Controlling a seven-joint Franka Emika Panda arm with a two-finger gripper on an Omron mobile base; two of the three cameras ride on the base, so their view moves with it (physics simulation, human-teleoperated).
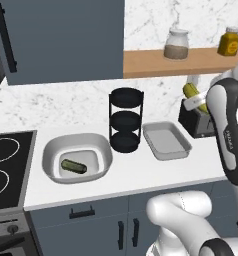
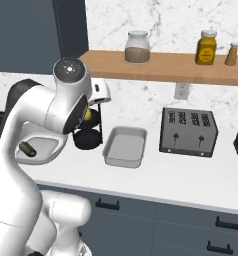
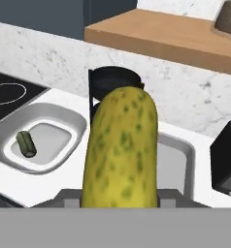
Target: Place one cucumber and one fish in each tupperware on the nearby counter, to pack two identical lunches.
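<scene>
One speckled yellow-green cucumber [image 3: 121,150], stubby and round-ended, stands lengthwise between the gripper [image 3: 120,193] jaws, clamped above the white counter [image 1: 141,175]; a dark green cucumber [image 1: 73,166] lies diagonally inside the glossy white rounded tub [image 1: 103,155].

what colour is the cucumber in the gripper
Yellow-green with darker green speckles; the held cucumber shows best in the hand view.

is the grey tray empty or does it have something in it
Empty: the grey tray shows a bare floor in both base views, beside the black rack.
</scene>
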